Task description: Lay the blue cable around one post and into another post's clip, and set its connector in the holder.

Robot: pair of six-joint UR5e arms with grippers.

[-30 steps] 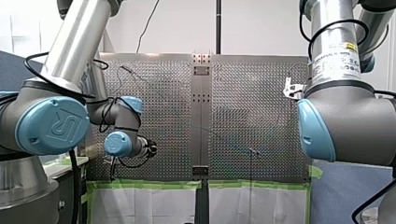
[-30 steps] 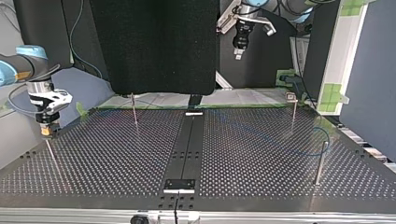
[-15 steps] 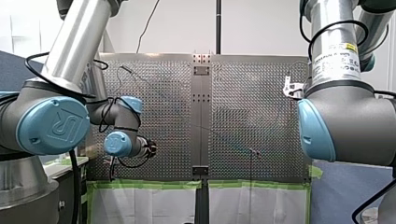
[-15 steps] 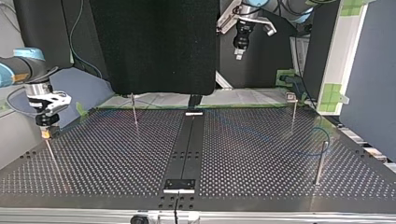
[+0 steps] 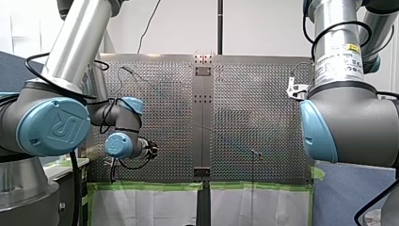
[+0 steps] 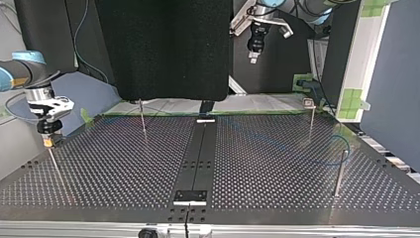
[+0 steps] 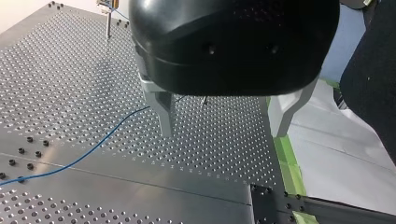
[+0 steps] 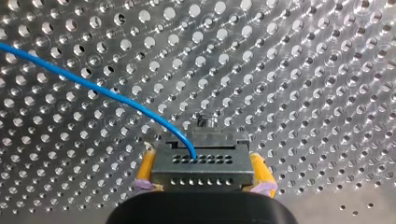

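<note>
You get bright, even light; the perforated silver metal table [image 8: 289, 65] glints (most in right wrist view).

Four posts [image 6: 341, 171], one blue cable [image 8: 93, 87], one connector [image 8: 202, 168] and two arms [image 5: 70, 52].

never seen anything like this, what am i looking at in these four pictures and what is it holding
Two robot arms work at a metal table full of holes. One picture looks over the arms' shoulders, one faces them from across the table, and two come from cameras on the wrists. Thin posts stand on the table and a blue cable lies across it. My right gripper has its yellow-padded fingers shut on the cable's connector, a small dark block. My left gripper is open, holds nothing and hangs above the table.
</note>
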